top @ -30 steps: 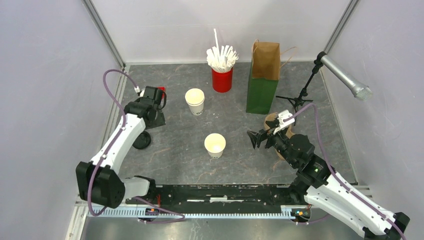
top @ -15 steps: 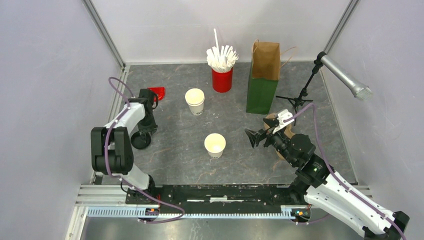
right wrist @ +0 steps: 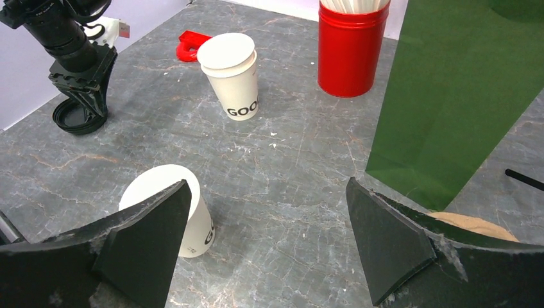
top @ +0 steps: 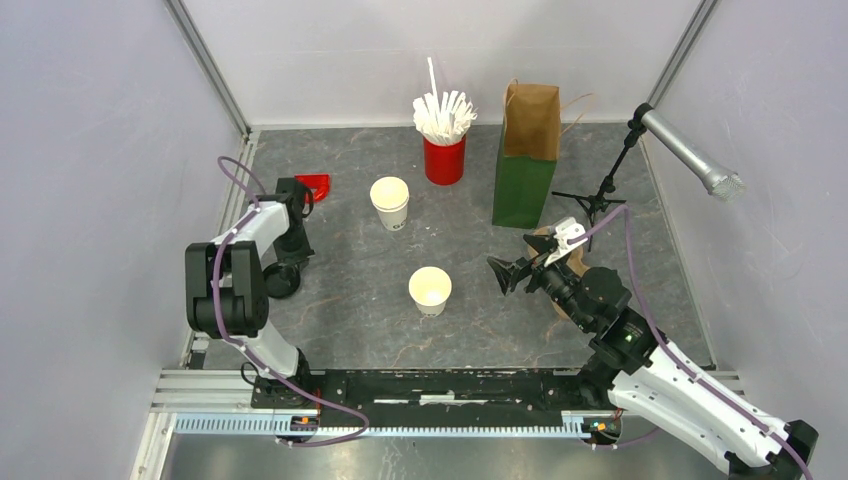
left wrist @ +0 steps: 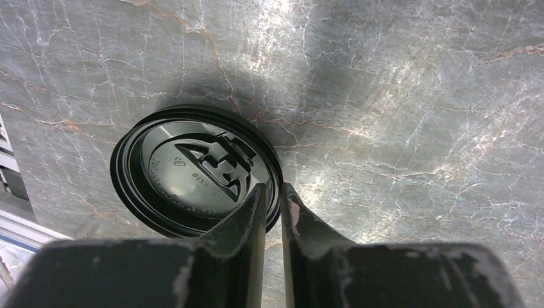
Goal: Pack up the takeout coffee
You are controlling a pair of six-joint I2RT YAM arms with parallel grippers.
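Pinching a round black plastic lid (left wrist: pixel 192 170) by its rim with the left tool (left wrist: pixel 274 192): fingers (left wrist: pixel 245 218) drawn almost together, one over the lid's top, the other outside its edge, only the thin rim between. Flat on the grey marbled desk (top: pixel 350 330) close to its left edge, about halfway back (lid and tool alike).

No lid yet on the task's thing, a small cream-white paper cup with dark print (top: pixel 430 290): upright, mouth open upward, near the middle of the desk, a little toward the near edge. From the left tool, off to the right and slightly nearer; well apart. Far closer to the right tool (top: pixel 503 272), near the cup's right side, spread wide, holding nothing, aimed at the cup.

Left arm folded tight, elbow raised by the near left corner, forearm along the left edge, wrist tipped steeply down onto the lid. Right arm stretched low from the near right corner toward the middle.

Judged next: lift the lid level, carry it right, centre it over the upright mouth, press down; afterwards, into the tall green-and-brown paper bag (top: pixel 525 170) toward the far edge.
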